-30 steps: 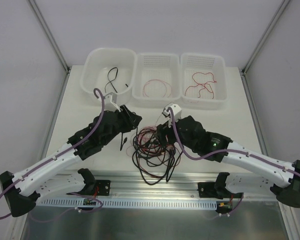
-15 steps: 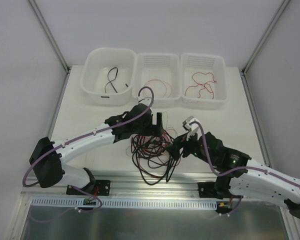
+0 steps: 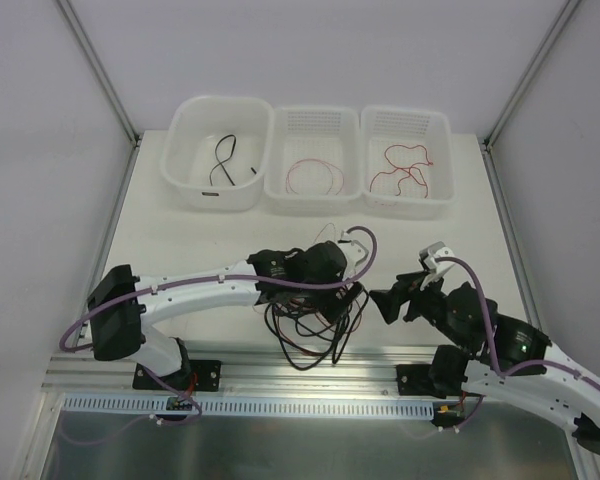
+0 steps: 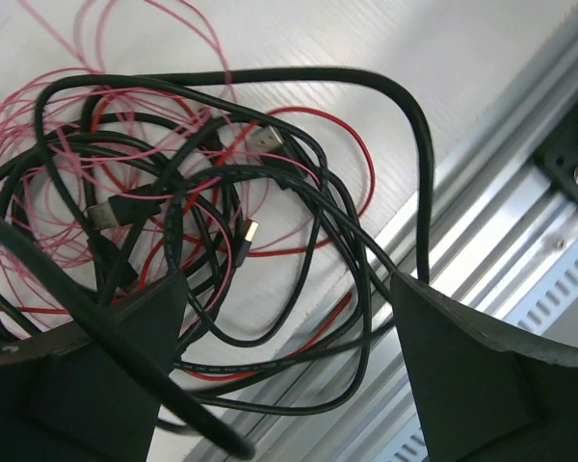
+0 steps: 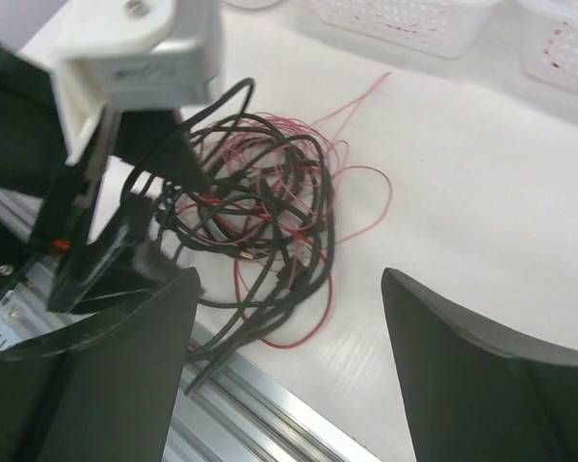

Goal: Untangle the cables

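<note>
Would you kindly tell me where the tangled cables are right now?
In the top view, the tangled cables lie centrally by the near rail, beneath the left gripper.

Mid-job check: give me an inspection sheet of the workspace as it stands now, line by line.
Surface: white table, with an aluminium rail along its near edge.
Job's things: tangle of black, red and fine pinkish cables near the front, loops reaching over the rail. A black cable lies in the left bin, a fine red wire in the middle bin and a red cable in the right bin.
Clutter: nothing seen.
Claws: left claw open, over the tangle. Right claw open, to the tangle's right, holding nothing.
Cables: purple arm cables run along both arms.
Surroundings: white walls.
</note>
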Controlling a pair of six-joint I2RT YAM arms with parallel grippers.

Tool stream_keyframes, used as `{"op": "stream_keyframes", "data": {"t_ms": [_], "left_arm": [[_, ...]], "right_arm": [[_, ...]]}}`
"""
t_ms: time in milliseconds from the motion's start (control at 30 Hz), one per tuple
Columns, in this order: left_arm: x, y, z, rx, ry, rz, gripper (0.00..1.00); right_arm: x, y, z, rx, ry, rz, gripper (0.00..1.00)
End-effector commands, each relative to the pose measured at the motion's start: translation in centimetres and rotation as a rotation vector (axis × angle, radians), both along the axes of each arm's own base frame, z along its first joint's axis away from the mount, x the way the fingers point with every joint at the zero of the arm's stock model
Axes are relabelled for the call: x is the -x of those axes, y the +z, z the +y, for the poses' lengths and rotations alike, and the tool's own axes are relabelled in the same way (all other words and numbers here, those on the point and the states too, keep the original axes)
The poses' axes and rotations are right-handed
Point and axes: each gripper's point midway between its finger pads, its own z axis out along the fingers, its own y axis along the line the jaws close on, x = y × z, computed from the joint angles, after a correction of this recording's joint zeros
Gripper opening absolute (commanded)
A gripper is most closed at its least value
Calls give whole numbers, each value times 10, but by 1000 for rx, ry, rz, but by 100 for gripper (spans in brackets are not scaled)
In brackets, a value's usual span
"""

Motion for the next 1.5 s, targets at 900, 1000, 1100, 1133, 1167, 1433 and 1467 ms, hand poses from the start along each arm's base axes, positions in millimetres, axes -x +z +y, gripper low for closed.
{"op": "stream_keyframes", "data": {"t_ms": [900,1000,1100,1133,1167,1433,1467], "left_arm": [[80,-65,-12,-353,-610,-191,81],[86,-68,-9,-353,-640,-164,79],[87,-74,-6,-372,-649,-156,72],[87,-75,-5,-378,-651,-154,70],[87,-79,-5,-388,-655,-151,68],[82,-104,2,-476,-660,-149,66],[81,-108,3,-488,-664,-146,66]], "right_arm": [[-4,-7,-69,39,-254,29,81],[-4,-9,-68,42,-253,35,81],[-5,-10,-67,45,-253,38,81],[-5,-10,-66,46,-253,39,81],[-5,-10,-66,48,-254,37,81],[-6,-13,-65,55,-256,44,81],[-6,-14,-65,54,-259,45,81]]}}
